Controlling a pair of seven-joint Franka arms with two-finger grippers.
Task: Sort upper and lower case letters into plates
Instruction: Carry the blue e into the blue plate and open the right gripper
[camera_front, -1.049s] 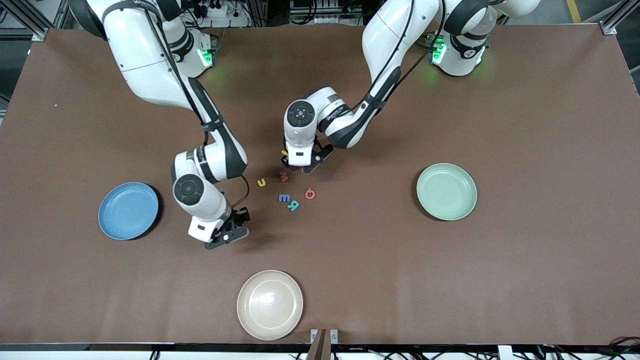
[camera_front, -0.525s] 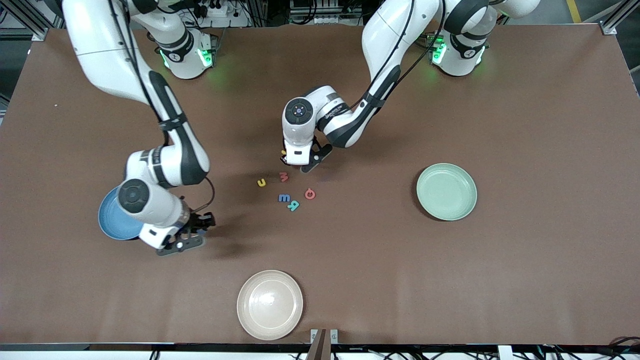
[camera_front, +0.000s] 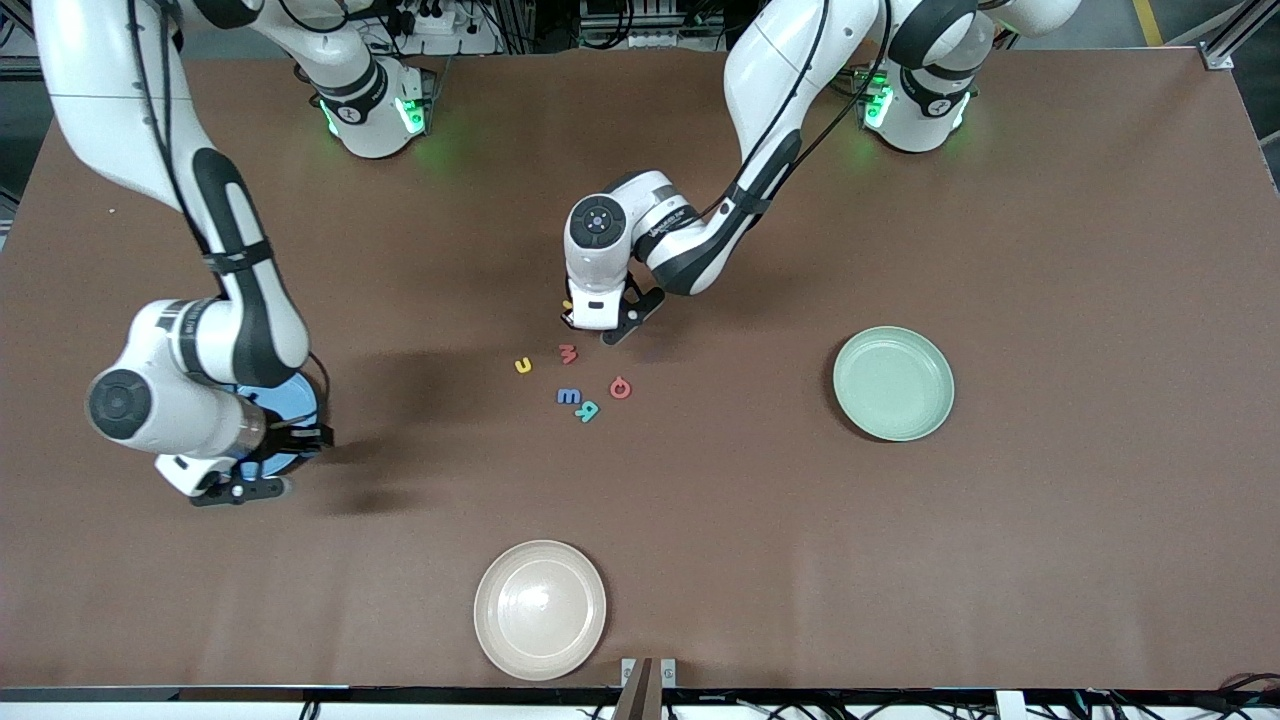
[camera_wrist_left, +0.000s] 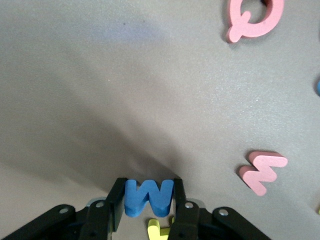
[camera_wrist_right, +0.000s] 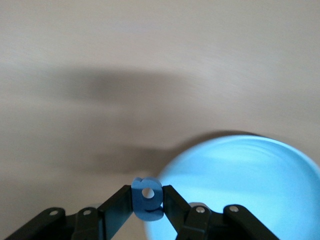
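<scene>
Right end effector clamped on a small blue letter w/ a hole in it, prob. lowercase, hanging over the rim of the sky blue plate, toward the right arm's end of the tabletop. Step in hand = drop: carry it further in over the plate's middle, go low, then let go so the flat piece doesn't bounce out over the shallow rim. Left end effector down at the tabletop centre, fingers pressed either side of a blue W, a yellow letter just beside it; lift straight up so the yellow one isn't dragged. W looks uppercase, so it should go to the mint green plate at the left arm's end. On the tabletop nearby: pink Q, pink M-shape; front view also shows a yellow u, blue m, teal R. Cream plate at the near edge, not a target.
</scene>
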